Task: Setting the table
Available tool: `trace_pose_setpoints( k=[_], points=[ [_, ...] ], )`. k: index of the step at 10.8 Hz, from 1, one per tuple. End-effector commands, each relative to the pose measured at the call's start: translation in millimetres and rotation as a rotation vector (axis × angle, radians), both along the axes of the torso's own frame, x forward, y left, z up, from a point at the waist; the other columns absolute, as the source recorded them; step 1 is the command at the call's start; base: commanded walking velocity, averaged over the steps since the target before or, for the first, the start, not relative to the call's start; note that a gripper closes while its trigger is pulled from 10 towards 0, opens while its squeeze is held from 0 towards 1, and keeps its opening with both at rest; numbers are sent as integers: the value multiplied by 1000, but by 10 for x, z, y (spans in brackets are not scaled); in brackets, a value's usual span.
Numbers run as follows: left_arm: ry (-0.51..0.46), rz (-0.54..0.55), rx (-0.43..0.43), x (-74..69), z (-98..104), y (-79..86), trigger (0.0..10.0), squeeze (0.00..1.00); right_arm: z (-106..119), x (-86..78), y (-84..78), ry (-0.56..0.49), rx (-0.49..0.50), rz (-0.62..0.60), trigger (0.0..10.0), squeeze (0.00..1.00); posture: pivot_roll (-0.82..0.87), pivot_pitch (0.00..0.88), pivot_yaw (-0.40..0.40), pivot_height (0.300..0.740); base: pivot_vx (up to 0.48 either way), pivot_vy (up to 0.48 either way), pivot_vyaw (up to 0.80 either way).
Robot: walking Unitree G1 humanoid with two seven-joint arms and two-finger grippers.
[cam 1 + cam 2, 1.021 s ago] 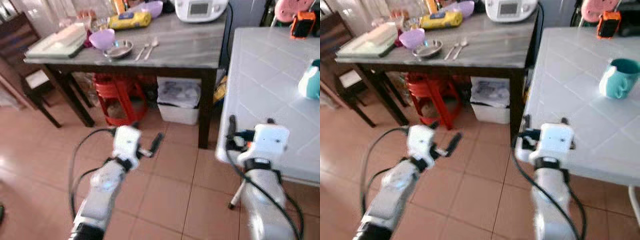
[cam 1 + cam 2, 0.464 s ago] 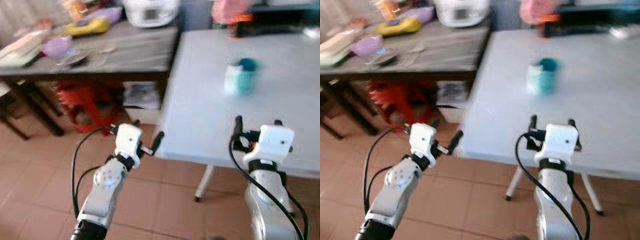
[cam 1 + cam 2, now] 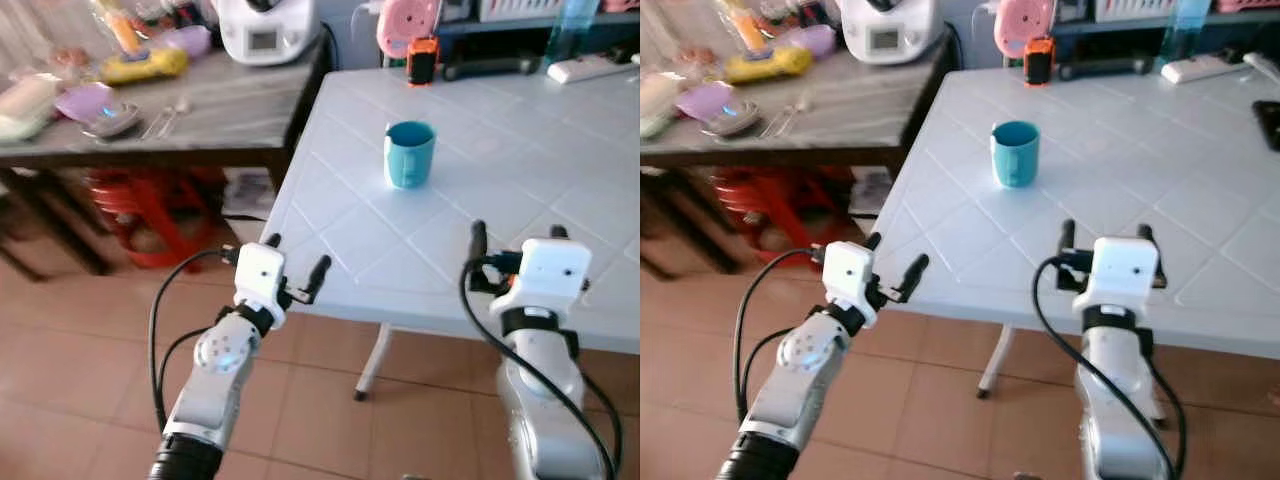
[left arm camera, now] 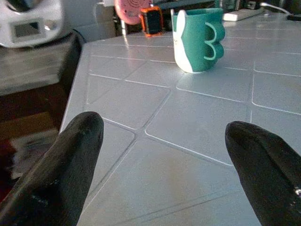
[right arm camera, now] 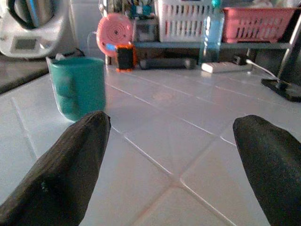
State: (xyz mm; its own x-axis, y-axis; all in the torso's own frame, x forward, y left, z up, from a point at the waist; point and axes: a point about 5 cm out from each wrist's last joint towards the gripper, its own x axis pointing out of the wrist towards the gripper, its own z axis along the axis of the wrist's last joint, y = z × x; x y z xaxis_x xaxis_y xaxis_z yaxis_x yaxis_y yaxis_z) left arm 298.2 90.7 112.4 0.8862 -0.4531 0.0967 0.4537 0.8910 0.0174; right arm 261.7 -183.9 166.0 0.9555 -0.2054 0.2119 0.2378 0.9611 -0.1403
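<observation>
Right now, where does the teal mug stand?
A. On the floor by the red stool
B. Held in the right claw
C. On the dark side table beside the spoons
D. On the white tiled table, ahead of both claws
D. The teal mug stands upright on the white tiled table, apart from the open left claw and the open right claw, both empty.

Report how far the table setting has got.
Done: a teal mug already stands on the white table. In hand: nothing; the left end effector is open at the table's near edge, and the right end effector is open over it. Left: the purple bowls, metal dish and spoons sit on the grey side table, not yet brought over.
</observation>
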Motion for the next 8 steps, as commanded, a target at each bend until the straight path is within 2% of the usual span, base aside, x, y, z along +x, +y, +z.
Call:
trace_pose_setpoints(
  k=[1,3,8],
  points=[
    [2,28,9,-3,-24,76,10000,0,6,11,70,-3,13,30,10000,0,-147,93,156,740,0,0,0],
    [-10,15,0,-9,-14,68,10000,0,22,13,134,-11,5,79,10000,0,-149,94,158,740,0,0,0],
    [-17,-13,-1,-20,-14,47,10000,0,1,12,173,-4,7,96,10000,0,-146,95,163,740,284,0,0]
  ],
)
